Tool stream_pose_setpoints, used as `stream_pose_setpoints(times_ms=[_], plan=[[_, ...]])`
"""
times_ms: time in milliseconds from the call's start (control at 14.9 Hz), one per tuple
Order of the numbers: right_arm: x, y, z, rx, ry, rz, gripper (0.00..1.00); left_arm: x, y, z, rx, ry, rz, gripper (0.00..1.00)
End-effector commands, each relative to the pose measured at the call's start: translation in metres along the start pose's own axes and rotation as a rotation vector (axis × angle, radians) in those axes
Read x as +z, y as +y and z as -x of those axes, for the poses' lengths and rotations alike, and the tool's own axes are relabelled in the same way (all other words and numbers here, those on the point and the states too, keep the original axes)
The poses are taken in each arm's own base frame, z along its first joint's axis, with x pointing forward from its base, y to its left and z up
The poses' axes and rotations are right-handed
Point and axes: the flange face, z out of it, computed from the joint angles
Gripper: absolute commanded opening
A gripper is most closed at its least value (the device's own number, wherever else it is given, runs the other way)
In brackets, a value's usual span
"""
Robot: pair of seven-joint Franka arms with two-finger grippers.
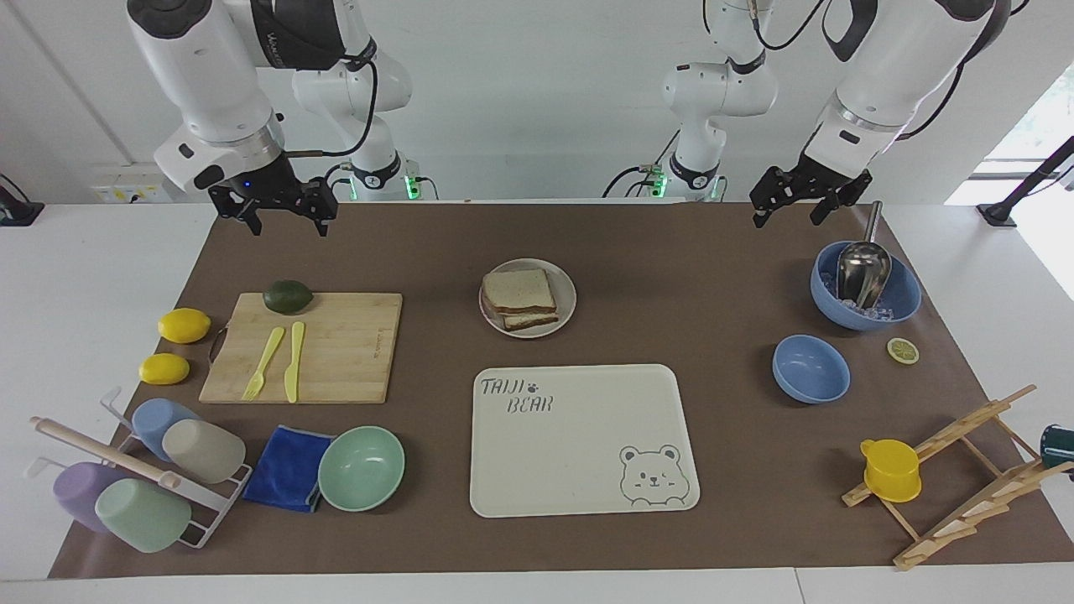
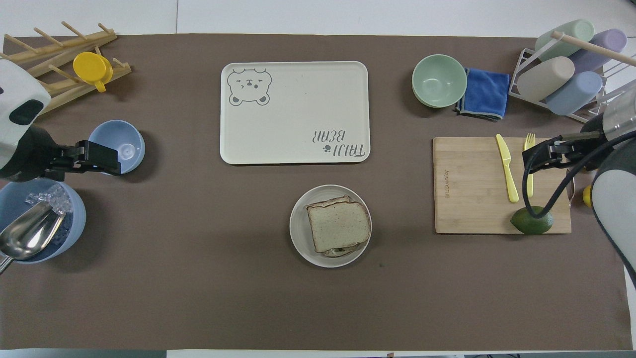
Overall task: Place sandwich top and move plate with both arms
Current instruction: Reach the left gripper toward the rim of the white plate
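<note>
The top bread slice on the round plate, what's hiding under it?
Under the top bread slice another slice pokes out at the edge, both resting on the plate. Whatever filling lies between them is covered and can't be seen.

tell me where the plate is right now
The plate sits mid-table on the brown mat, nearer to the robots than the tray, with the cutting board beside it toward the right arm's end.
</note>
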Motion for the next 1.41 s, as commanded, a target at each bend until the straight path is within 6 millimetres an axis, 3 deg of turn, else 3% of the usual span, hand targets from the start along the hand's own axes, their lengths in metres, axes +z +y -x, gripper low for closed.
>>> stream_pose_setpoints(times_ms=[0, 201, 403, 537, 671, 873, 1007, 1343], plan=[[0.010, 0.016, -0.005, -0.032, 0.020, 0.016, 1.00, -0.003, -0.001, 0.009, 0.004, -0.010, -0.014, 1.00], [0.013, 0.019, -0.002, -0.022, -0.007, -0.023, 1.00, 0.008, 0.001, 0.017, 0.013, -0.023, -0.013, 1.00], [0.017, 0.042, -0.004, 0.007, -0.039, -0.097, 1.00, 0.013, 0.002, 0.018, 0.014, -0.015, -0.006, 1.00], [0.013, 0.044, -0.001, -0.019, -0.038, -0.098, 1.00, 0.034, 0.005, 0.020, 0.017, -0.008, -0.003, 1.00], [0.010, 0.051, -0.001, -0.019, -0.032, -0.098, 1.00, 0.063, 0.028, 0.037, 0.057, 0.023, 0.014, 1.00], [0.003, 0.056, -0.002, -0.009, -0.015, -0.106, 1.00, 0.114, 0.063, 0.043, 0.097, -0.001, 0.033, 1.00], [0.004, 0.052, 0.001, -0.016, -0.020, -0.111, 1.00, 0.136, 0.087, 0.045, 0.078, 0.002, 0.054, 1.00], [0.003, 0.065, 0.002, -0.013, -0.008, -0.134, 1.00, 0.221, 0.170, 0.055, 0.071, 0.004, 0.049, 1.00]])
